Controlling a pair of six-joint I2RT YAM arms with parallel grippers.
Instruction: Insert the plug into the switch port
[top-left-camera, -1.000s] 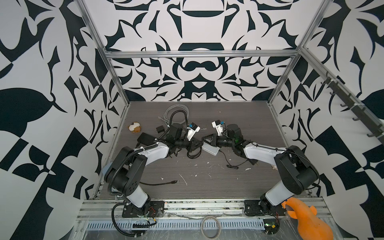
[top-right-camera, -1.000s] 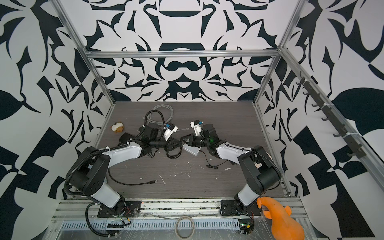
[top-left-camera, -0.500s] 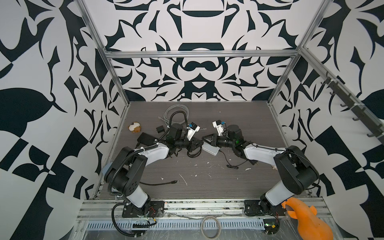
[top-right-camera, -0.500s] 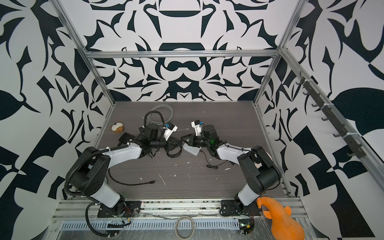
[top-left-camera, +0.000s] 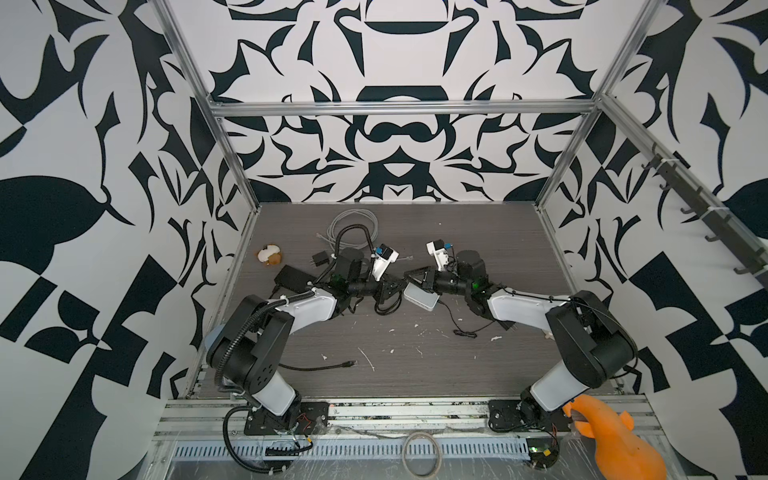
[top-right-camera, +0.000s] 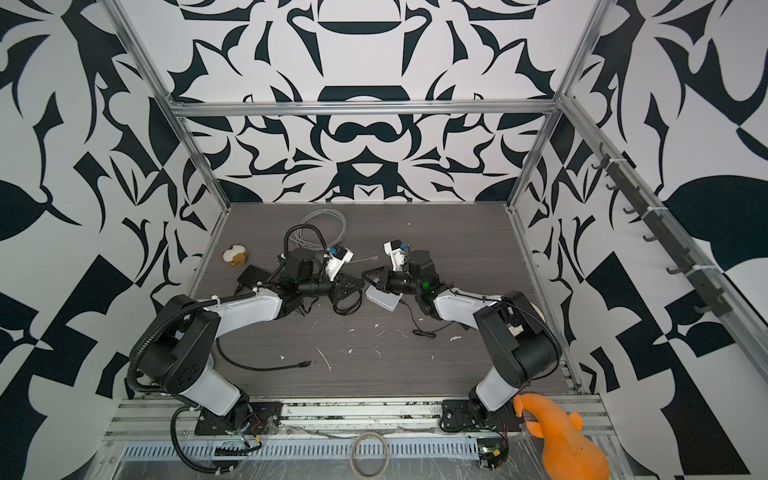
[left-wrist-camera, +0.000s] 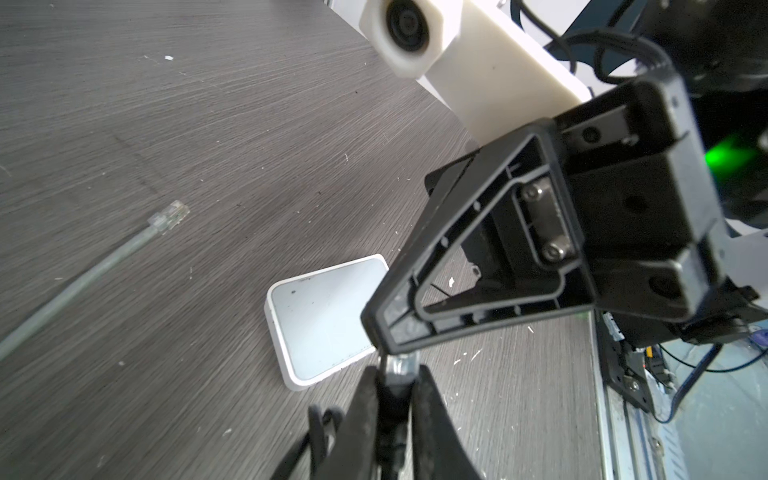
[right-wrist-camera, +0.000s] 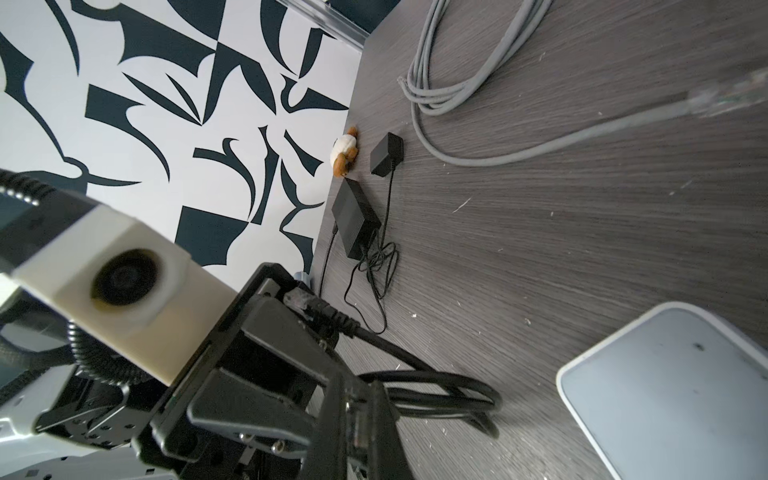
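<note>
The clear snap-in plug on the black round cable is clamped between the left fingers, with its tip protruding past them. We locate it above the middle of the grey wood-grain bench, just beside the flat white rounded-corner switch box, which lies flat there between the two arms.

Key relation: the plug's long axis runs in line with the left fingers and points at the near side edge of the switch box. We cannot tell whether the tip touches that edge, and no view shows the port face. Both arms hold the plug. The right fingers are closed on the clear end of the plug, their tip poised over the same edge. We judge that the coming move depends on squaring the plug axis to the port.

Count:
- One switch box.
- One grey coiled cable near the back edge, with a second clear plug lying free.
- One black cable end near the front edge. We cannot tell whether it belongs to the held cable.
- By the left edge: a large black power adapter, a small black power adapter and one small plush toy.
</note>
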